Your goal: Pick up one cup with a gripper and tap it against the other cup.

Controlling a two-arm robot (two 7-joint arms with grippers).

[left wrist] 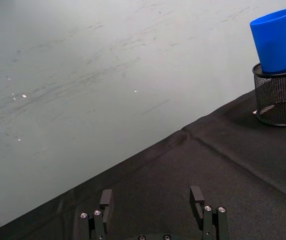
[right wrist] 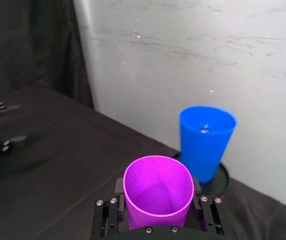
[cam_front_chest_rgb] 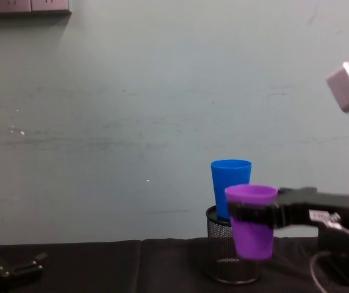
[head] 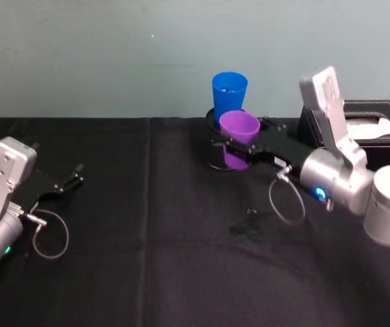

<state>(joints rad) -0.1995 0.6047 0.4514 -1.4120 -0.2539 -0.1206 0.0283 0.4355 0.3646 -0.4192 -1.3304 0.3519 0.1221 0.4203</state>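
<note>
My right gripper [head: 239, 148] is shut on the purple cup [head: 238, 128] and holds it upright above the table, just in front of the blue cup [head: 229, 92]. In the chest view the purple cup [cam_front_chest_rgb: 252, 221] hangs lifted beside the blue cup [cam_front_chest_rgb: 230, 186], which stands on top of a black mesh pen holder [cam_front_chest_rgb: 230, 256]. From the right wrist, the purple cup [right wrist: 157, 190] sits between my jaws with the blue cup [right wrist: 206, 141] a short way beyond it. My left gripper [head: 72, 178] rests open at the table's left side, far from both cups.
A black box with white tissue [head: 372, 126] stands at the back right. A grey wall [head: 113, 54] runs behind the black tablecloth [head: 147, 259]. The mesh holder [left wrist: 279, 97] with the blue cup [left wrist: 276, 40] also shows from the left wrist.
</note>
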